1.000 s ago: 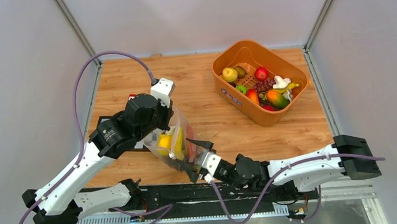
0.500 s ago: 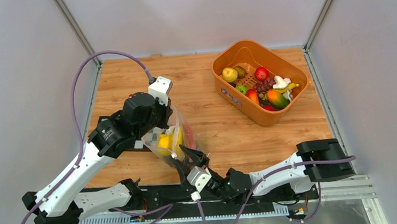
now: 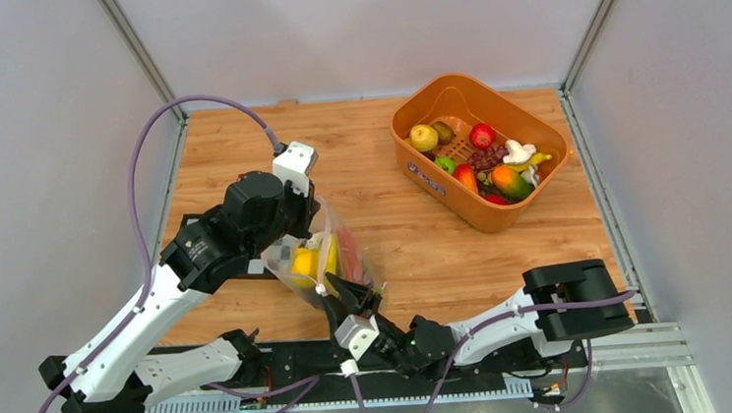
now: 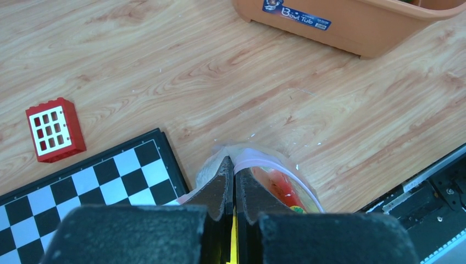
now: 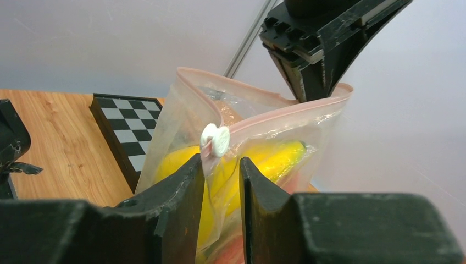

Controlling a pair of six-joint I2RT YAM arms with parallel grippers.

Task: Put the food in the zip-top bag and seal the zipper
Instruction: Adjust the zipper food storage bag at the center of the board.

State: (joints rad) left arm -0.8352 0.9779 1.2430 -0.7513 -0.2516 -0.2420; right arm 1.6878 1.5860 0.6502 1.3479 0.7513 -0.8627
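The zip-top bag (image 3: 325, 261) hangs upright from my left gripper (image 3: 305, 214), which is shut on its top edge (image 4: 234, 165). Inside the bag are a yellow banana (image 5: 264, 159) and a red piece of food (image 3: 350, 252). The pink zipper (image 5: 286, 118) runs along the mouth and carries a white slider (image 5: 215, 140) at its near end. My right gripper (image 5: 221, 160) straddles the bag's edge just below the slider, with its jaws narrowly open and a gap showing beside the film. It sits at the bag's near corner in the top view (image 3: 346, 295).
The orange basket (image 3: 418, 168) at the back right holds several more toy fruits. A checkerboard (image 4: 82, 181) lies under the bag's left side. A small red block (image 4: 55, 129) lies beyond the checkerboard. The table's front edge runs just behind my right gripper.
My right arm has shifted slightly, keeping its gripper at the bag's near corner. Its jaws have narrowed around the edge. My left gripper keeps holding the bag, nearly still.
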